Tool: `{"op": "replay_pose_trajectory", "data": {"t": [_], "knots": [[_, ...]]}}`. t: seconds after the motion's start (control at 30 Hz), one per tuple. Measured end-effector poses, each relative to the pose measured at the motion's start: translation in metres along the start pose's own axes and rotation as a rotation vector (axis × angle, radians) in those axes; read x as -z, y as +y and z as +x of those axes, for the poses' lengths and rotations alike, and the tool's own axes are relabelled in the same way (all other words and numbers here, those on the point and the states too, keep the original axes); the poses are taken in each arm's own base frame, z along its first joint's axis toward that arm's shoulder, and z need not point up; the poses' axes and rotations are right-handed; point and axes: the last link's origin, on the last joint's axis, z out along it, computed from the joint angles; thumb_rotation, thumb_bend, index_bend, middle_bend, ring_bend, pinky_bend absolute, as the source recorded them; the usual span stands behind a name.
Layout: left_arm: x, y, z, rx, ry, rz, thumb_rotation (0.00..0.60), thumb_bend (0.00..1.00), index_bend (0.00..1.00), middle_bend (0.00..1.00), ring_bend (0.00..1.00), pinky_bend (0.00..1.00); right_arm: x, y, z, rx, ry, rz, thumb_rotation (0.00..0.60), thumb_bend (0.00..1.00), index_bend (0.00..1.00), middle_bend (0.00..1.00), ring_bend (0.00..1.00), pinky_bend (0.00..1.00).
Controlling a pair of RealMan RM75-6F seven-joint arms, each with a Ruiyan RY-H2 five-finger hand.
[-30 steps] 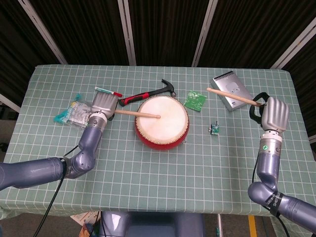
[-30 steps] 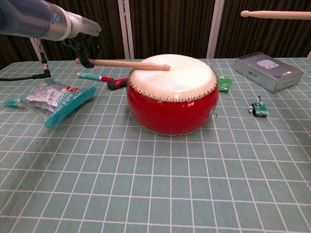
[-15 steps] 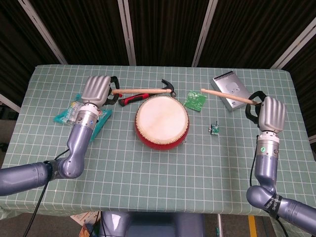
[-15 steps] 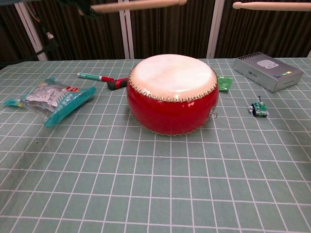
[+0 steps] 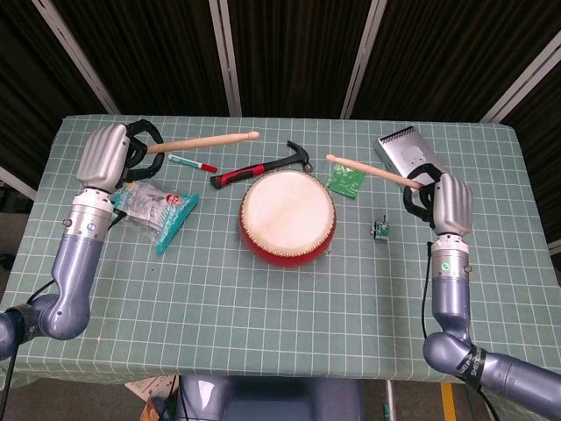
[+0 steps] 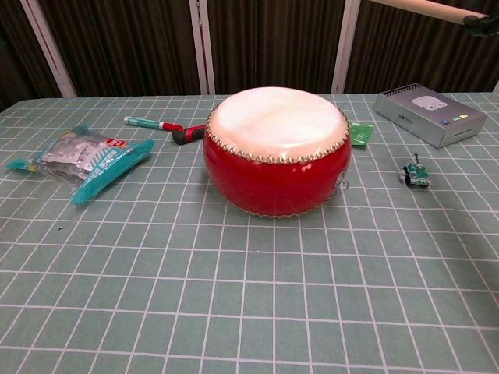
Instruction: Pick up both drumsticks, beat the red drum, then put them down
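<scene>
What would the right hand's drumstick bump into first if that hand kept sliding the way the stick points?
Probably nothing: the drumstick in the right hand is raised, passing above the green packet toward the hammer. Height is unclear.

Your red drum (image 5: 287, 217) sits upright mid-table, white skin up. Both wooden drumsticks are lifted: left drumstick (image 5: 206, 141) toward the far middle, right drumstick (image 5: 372, 172) angled left.

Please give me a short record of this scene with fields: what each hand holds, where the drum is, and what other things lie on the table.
left hand: holds left drumstick, raised off the drum
right hand: holds right drumstick, raised
red drum: table centre, untouched
around the drum: hammer, marker, snack bag, green packet, grey box, small toy
</scene>
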Motion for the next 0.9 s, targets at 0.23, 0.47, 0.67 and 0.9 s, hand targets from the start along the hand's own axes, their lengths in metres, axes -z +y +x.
{"op": "replay_pose_trajectory", "data": {"t": [0.23, 0.47, 0.67, 0.9], "knots": [[0.001, -0.007, 0.003, -0.005, -0.009, 0.007, 0.600, 0.51, 0.78, 1.00, 1.00, 1.00, 0.003, -0.009, -0.013, -0.005, -0.023, 0.026, 0.600, 0.61, 0.94, 1.00, 1.00, 0.99], [0.000, -0.010, 0.008, 0.015, -0.002, 0.006, 0.600, 0.51, 0.78, 1.00, 1.00, 1.00, 0.005, -0.016, -0.022, -0.001, -0.030, 0.067, 0.600, 0.61, 0.94, 1.00, 1.00, 0.99], [0.001, -0.009, 0.017, 0.012, 0.010, -0.008, 0.600, 0.51, 0.78, 1.00, 1.00, 1.00, 0.014, -0.029, -0.052, 0.032, -0.076, 0.117, 0.600, 0.61, 0.94, 1.00, 1.00, 0.99], [-0.001, -0.015, 0.022, 0.017, 0.004, 0.005, 0.600, 0.51, 0.78, 1.00, 1.00, 1.00, 0.024, -0.031, -0.088, 0.401, -0.082, 0.266, 0.600, 0.61, 0.95, 1.00, 1.00, 0.99]]}}
